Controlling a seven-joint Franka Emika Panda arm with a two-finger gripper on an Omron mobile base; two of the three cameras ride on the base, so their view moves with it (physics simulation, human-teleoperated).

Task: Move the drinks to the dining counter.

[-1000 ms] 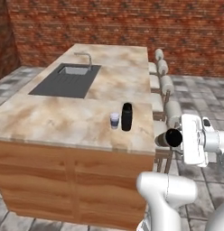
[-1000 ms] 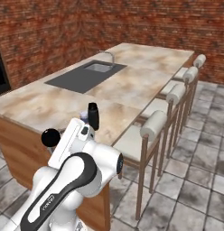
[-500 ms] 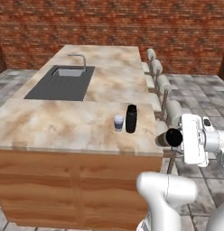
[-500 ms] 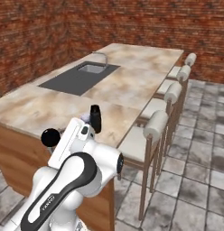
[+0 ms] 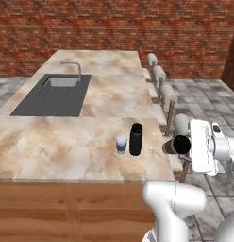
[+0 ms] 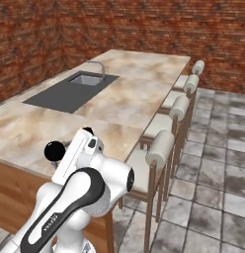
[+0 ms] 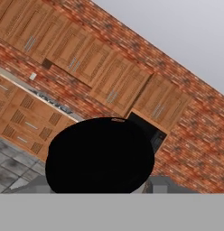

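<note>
We see two of the drinks already standing on the dining counter [image 5: 67, 142]: the tall black bottle [image 5: 136, 139] and, just beside it on its left, the small white cup [image 5: 121, 144] with the dark-blue band, both upright and close to the counter's stool-side end, presumably set there because that end is easiest for the arm to reach from the base. The third drink, the coffee cup [image 5: 174, 145], is off the counter, carried sideways at the gripper [image 5: 181, 144] out past the counter's edge, near the padded stools [image 5: 167, 97]. In the hand view a large dark round shape [image 7: 100, 155] sits right in front of the camera and hides the finger tips, so we judge, rather than plainly see, that the jaws are closed part-way around this cup; its tan sleeve is too poorly shown to confirm. The cup lies roughly level with the countertop, which suits a carry toward the free marble beside the other two. We reckon the remaining work is to swing it over the top and stand it upright clear of the bottle.
</note>
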